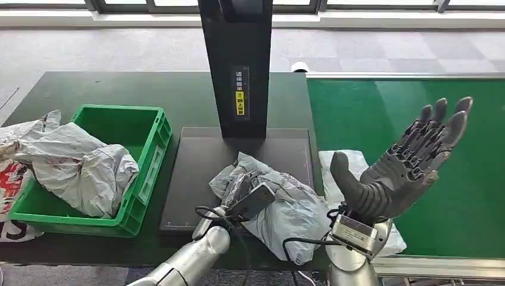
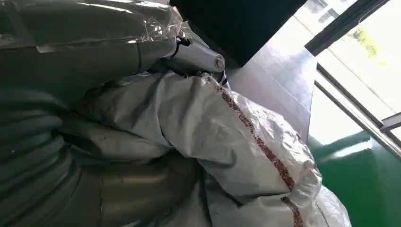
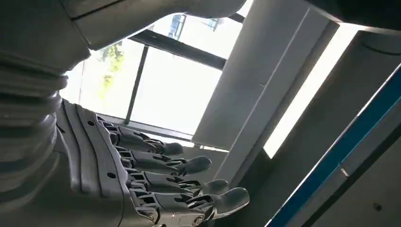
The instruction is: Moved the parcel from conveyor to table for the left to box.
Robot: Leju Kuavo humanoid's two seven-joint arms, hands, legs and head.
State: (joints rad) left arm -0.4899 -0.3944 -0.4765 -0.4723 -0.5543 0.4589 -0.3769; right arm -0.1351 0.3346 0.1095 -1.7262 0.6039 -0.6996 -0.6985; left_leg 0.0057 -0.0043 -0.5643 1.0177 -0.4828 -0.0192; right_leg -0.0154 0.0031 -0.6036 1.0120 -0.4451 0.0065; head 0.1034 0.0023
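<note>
The left hand (image 1: 245, 196) is mostly buried in the crumpled grey parcel (image 1: 286, 208); it presses against it, but whether it grips cannot be told. The parcel lies on the dark table (image 1: 178, 95), stretching from far-left toward near-right. The right hand (image 1: 405, 167) is raised, fingers spread, holding nothing, over the green conveyor (image 1: 476, 196).

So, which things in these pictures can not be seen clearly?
- Left hand, head view: its fingers are hidden in the grey parcel, so the grip is unclear.
- White parcel on the conveyor: partly hidden behind the right hand.
- Label on the black post: too small to read.
- Bags left of the green crate: cut by the edge.
</note>
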